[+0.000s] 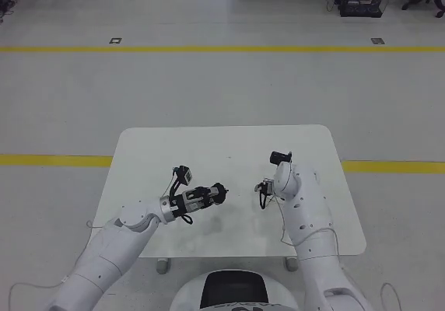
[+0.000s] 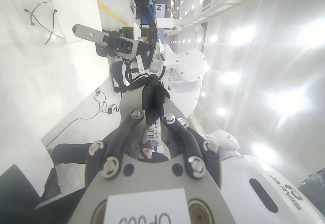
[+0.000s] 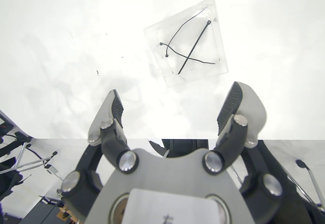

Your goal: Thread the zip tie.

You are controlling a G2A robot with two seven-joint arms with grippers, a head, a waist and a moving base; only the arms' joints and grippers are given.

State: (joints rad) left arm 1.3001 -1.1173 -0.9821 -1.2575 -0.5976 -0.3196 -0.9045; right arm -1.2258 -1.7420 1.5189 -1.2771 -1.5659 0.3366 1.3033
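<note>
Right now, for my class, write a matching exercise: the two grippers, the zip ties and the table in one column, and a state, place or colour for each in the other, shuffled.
Column A
1. left gripper
2. right gripper
3. zip ties
4. table

Column B
a. white
b. fingers spread open
c. lying in the clear tray
d. fingers closed together

Pairs: 1-d, 2-b, 3-c, 4-a
</note>
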